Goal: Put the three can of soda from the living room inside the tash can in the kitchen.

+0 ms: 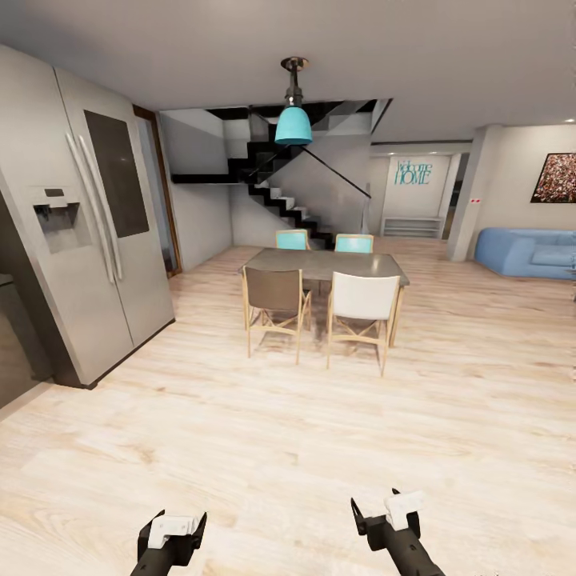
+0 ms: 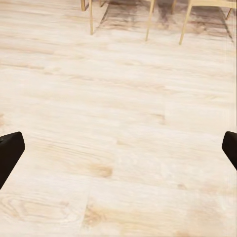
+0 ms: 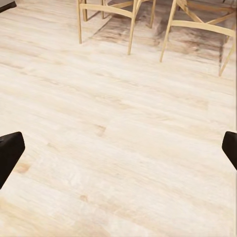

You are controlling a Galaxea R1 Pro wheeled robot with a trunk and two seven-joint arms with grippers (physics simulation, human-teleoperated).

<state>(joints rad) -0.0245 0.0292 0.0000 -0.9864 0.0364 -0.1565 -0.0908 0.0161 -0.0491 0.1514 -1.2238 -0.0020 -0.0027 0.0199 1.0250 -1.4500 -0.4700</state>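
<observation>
Both arms held low over pale wood floor (image 1: 280, 432): left claw (image 1: 171, 532) and right claw (image 1: 386, 512) spread wide, empty, facing a dining table (image 1: 324, 264).

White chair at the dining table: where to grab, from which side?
On the white chair, probably the backrest's top edge, from the near side: its back faces the robot, upright and unobstructed, seat toward the dining table.
</observation>
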